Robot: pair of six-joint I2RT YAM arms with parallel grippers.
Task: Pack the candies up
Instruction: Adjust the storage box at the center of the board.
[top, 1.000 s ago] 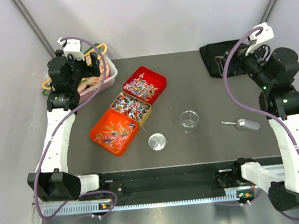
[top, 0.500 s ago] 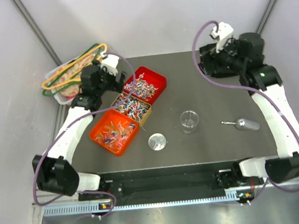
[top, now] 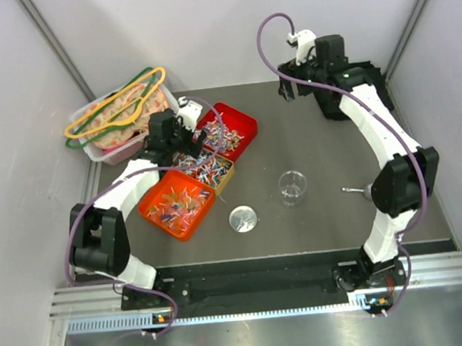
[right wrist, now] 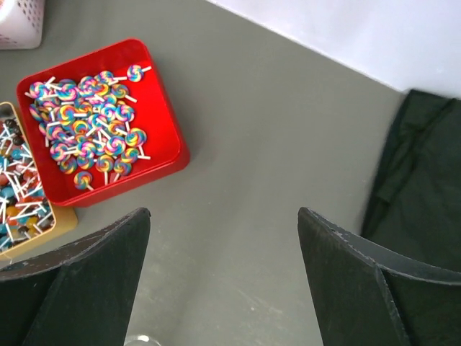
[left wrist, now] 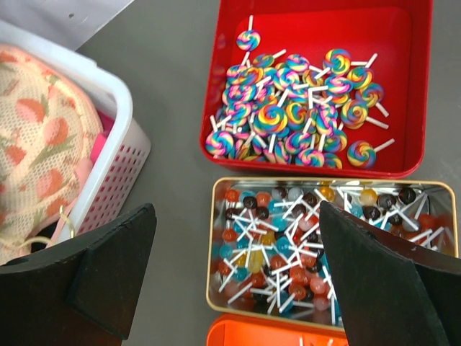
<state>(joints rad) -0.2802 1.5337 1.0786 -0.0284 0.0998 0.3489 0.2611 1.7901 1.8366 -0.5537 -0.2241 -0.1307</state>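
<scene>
The candies are small lollipops in three trays. Swirl lollipops (left wrist: 295, 108) fill the red tray (top: 243, 123), round ones (left wrist: 288, 245) the gold tin (top: 182, 154), and more lie in the orange tray (top: 177, 202). My left gripper (left wrist: 236, 216) hangs open above the gold tin's left end (left wrist: 210, 245), with nothing between its fingers; in the top view the left gripper (top: 185, 132) is by the red tray. My right gripper (right wrist: 223, 216) is open over bare table right of the red tray (right wrist: 162, 122), and in the top view the right gripper (top: 288, 87) is at the back middle.
A white basket (top: 99, 148) of mesh items with coloured hangers stands back left. A glass jar (top: 292, 188) and its round lid (top: 243, 219) sit in front of the trays. A metal scoop (top: 352, 189) pokes out from behind the right arm. A black bag (right wrist: 425, 187) lies back right.
Both arms swung inward. The left gripper moved from over the basket to the trays. The right gripper moved left from the back right corner, off the black bag, to the table's back middle.
</scene>
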